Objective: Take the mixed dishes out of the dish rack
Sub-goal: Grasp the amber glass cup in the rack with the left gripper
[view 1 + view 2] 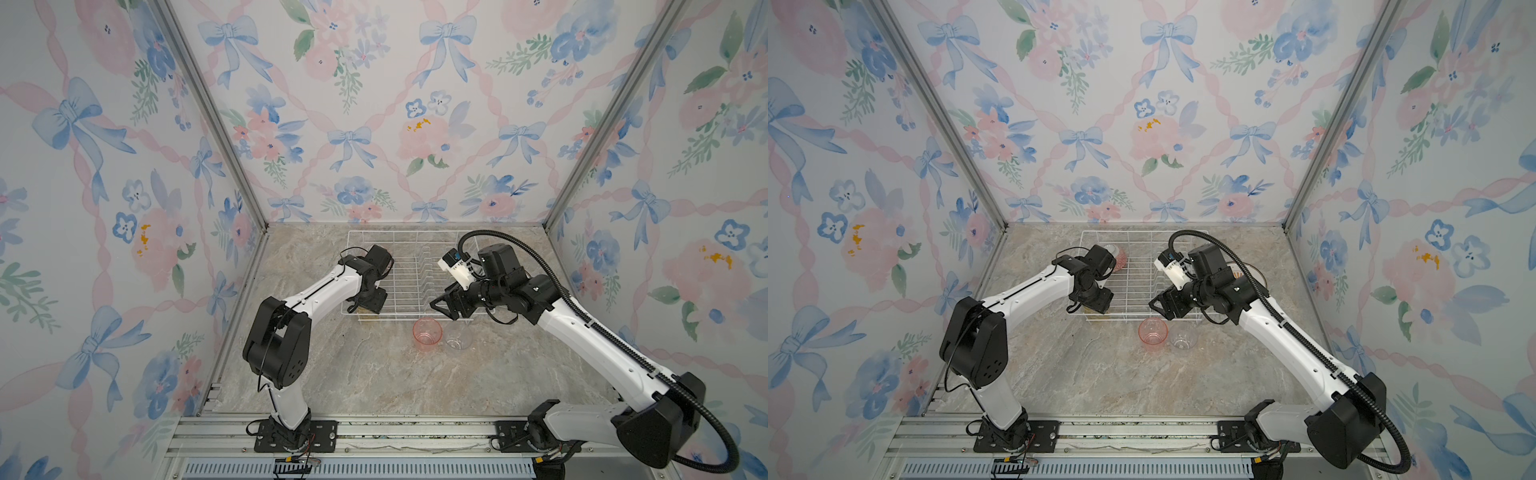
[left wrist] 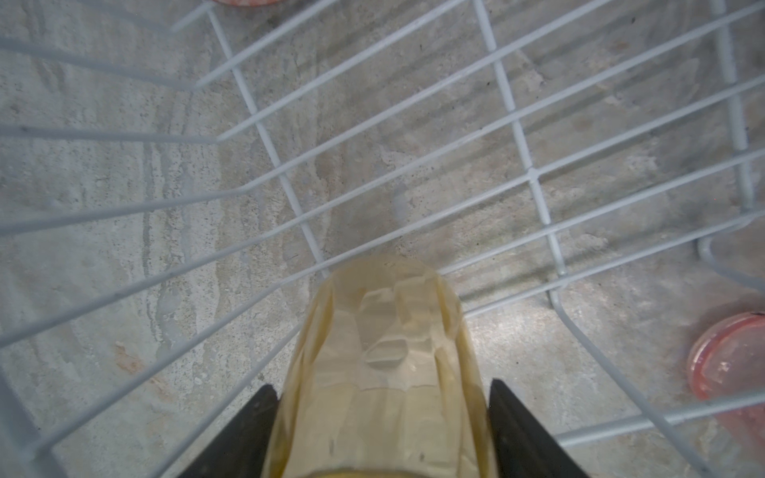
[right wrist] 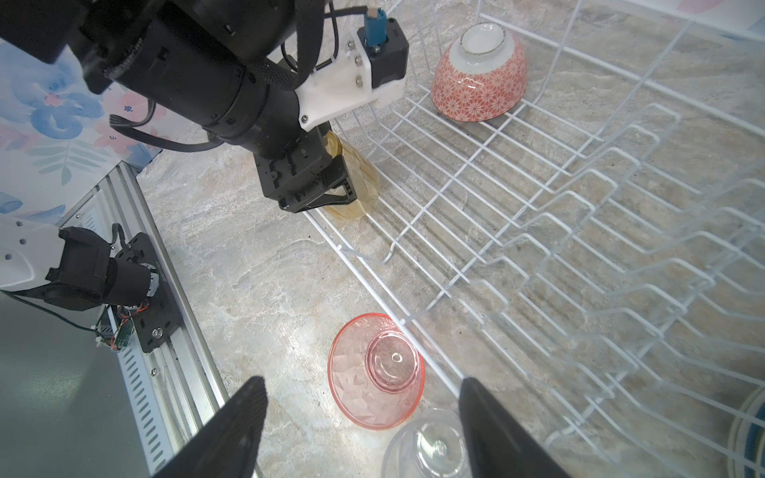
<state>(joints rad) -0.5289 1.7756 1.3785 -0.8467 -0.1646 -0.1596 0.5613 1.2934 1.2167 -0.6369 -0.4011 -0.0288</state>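
The white wire dish rack (image 1: 399,232) (image 1: 1133,231) stands at the back of the marble table. A yellow tumbler (image 2: 385,331) (image 3: 360,182) lies in its front left corner. My left gripper (image 2: 383,385) (image 1: 370,309) reaches down into the rack, with both fingers against the tumbler's sides. A pink-red patterned bowl (image 3: 480,82) (image 1: 1121,259) sits upside down in the far left corner. In front of the rack stand a pink tumbler (image 1: 427,332) (image 3: 374,372) and a clear tumbler (image 1: 459,336) (image 3: 426,447). My right gripper (image 3: 362,383) (image 1: 442,305) hovers open above them, holding nothing.
The rack's row of upright plate prongs (image 3: 621,231) holds nothing. A plate (image 1: 1252,272) (image 3: 743,434) lies on the table right of the rack, mostly hidden behind my right arm. Aluminium rails (image 1: 374,432) run along the table's front edge.
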